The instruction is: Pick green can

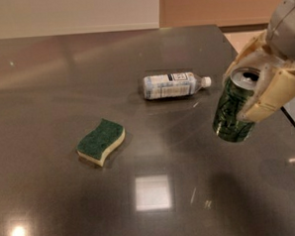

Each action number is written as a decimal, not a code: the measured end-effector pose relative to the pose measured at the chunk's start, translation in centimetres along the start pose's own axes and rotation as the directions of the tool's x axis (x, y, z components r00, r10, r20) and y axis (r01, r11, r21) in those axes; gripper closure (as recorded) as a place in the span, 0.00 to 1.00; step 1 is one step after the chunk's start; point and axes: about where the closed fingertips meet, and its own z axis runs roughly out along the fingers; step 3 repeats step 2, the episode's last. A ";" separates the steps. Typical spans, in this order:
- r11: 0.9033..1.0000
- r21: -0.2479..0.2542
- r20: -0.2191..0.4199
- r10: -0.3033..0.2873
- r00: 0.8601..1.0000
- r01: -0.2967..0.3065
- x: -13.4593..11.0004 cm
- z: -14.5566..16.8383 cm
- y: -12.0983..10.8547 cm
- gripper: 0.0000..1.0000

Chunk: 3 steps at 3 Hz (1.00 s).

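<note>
Over table (60, 70) at right, gripper (241, 97) holds green can (230, 116).

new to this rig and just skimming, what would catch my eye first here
At the right, the pale gripper is closed around the green can, which leans slightly. On the dark, glossy table, a plastic bottle lies on its side near the middle, and a green-topped sponge sits apart to its left, nearer the camera.
</note>
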 end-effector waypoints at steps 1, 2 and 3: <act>0.999 0.036 0.009 -0.006 1.000 0.006 -0.6 -0.4 -0.7 1.00; 0.999 0.036 0.009 -0.006 1.000 0.006 -0.6 -0.4 -0.7 1.00; 0.999 0.036 0.009 -0.006 1.000 0.006 -0.6 -0.4 -0.7 1.00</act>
